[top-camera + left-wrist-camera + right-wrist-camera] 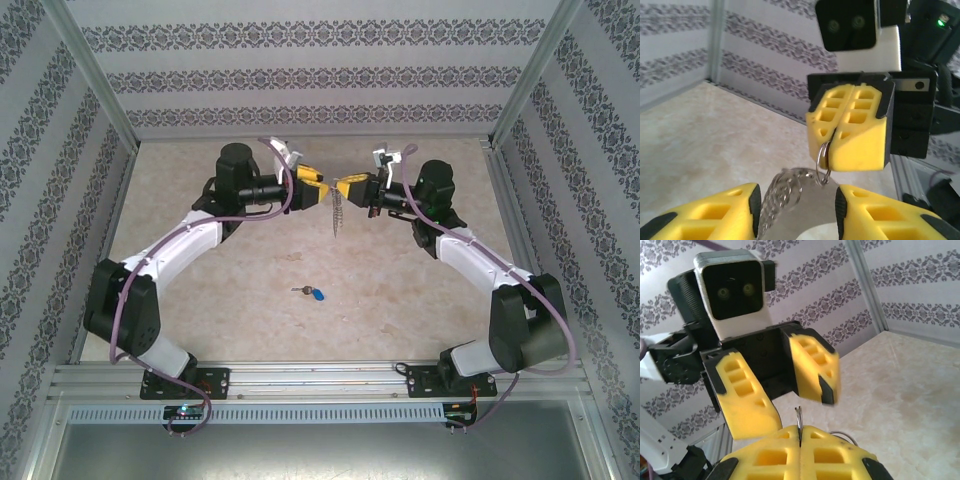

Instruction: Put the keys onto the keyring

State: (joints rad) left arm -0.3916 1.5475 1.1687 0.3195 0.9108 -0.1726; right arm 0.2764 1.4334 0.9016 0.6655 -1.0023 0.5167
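Keys [311,293] flat on the table [400,300], near of centre and between the two arm bases, well apart from both grippers; blue tag [318,295] toward the right, small silver key toward the left. Keyring [337,212] up in the air over the far middle of the table, chain [782,187] dangling straight down from it in the top view. Right gripper [800,440] clenched on the keyring: yellow pads [770,455] pressed flat together, a thin wire ring [824,162] nipped in the seam and poking out past the tips. Left gripper [797,200] released, fingers [710,212] spread wide, facing the right gripper tip to tip and just beside it. From the left wrist: grey metal and bunched chain links in the gap between the spread fingers, just below the pinched ring; touching those fingers or not, cannot tell. From the right wrist: left fingers tilted, one low on the left, one higher on the right, with the ring edge-on in front of them. Both arms [180,245] bowed outward, white and black, bolted to a metal rail [320,378] at the near edge. Patterned walls [300,60] on the left, right and far sides; pale marbled tabletop under everything. Small green light [940,22] on the right gripper's black body, at the upper right of the left wrist view.
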